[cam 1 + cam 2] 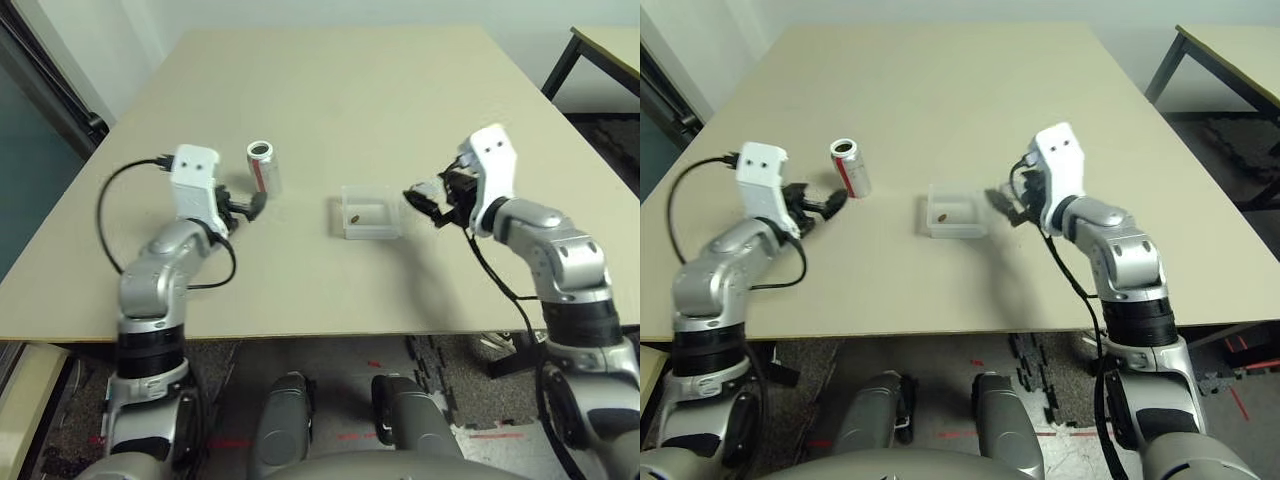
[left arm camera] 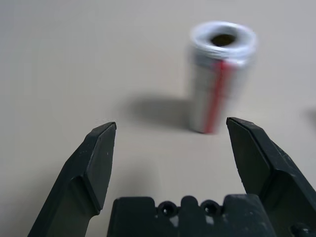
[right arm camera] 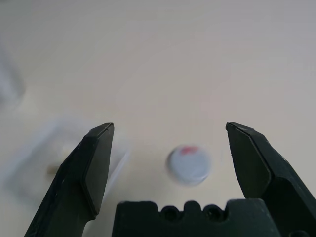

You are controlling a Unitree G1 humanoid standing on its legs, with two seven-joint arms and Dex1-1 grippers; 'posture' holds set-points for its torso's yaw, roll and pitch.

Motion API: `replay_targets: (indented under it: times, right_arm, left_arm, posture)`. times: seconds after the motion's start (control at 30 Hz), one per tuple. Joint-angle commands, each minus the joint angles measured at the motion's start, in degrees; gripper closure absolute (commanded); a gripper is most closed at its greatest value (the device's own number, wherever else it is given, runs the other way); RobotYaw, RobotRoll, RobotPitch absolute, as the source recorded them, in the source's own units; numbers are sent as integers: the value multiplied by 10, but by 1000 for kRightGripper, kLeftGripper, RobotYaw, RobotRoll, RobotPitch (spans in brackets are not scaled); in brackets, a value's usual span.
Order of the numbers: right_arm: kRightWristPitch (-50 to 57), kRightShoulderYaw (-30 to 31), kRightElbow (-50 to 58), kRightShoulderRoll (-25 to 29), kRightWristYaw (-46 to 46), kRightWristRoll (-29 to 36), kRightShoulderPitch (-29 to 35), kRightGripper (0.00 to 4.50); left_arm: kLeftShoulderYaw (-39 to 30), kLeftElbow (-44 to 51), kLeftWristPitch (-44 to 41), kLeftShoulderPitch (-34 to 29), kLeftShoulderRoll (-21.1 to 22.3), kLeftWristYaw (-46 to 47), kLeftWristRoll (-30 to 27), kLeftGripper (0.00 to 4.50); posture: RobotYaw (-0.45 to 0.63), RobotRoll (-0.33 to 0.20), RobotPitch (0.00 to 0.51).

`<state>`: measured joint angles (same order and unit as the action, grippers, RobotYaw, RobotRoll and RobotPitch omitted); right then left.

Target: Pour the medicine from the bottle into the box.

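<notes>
So you've got the big beige table (image 1: 330, 90) carrying everything, with a second table's corner (image 1: 610, 45) poking in at the far right.

Your left arm sits on the left side, and its tool (image 1: 243, 207) is spread wide with nothing between the fingers (image 2: 96, 163). It points at the bottle (image 1: 264, 166), which stands upright just past the fingertips, not touching them. The bottle is silvery with a red-and-white label, and its top is open; you can look straight down the dark mouth in the left wrist view.

Your right arm is over on the right, and its tool (image 1: 425, 200) is also wide open and empty, hanging above the table just to the right of the box (image 1: 370, 212). The box is a clear shallow tray sitting flat near the middle of the table, between the two tools and well apart from the bottle.

Under the right tool there's the round grey cap (image 3: 188, 164) lying on the table beside the box, with a bit of red showing on it.

Smallest thing: the medicine (image 1: 354, 217), a tiny brownish pill, is lying inside the box near its left end.
</notes>
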<state>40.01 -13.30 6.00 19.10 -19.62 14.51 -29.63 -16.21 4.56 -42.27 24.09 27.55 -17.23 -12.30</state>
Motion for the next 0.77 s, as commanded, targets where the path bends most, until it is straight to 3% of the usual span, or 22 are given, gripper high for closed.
replay_targets:
  times: [0.03,0.17,0.43,0.77]
  right_arm:
    - [-48,-58,-56,-3,69,-10,-1,0]
    - [-141,-88,-156,3,105,-21,-10,0]
    - [-348,-85,-401,37,116,-50,-34,0]
    - [-432,-85,-510,53,131,-44,-17,0]
  left_arm:
    - [-26,-83,77,11,17,2,10,24]
    - [-20,-155,172,23,28,0,26,24]
    - [-36,-417,385,99,34,3,34,24]
    - [-21,-629,511,151,25,0,41,24]
  posture:
    - [159,0,93]
    - [159,0,93]
    - [123,0,112]
    - [60,0,122]
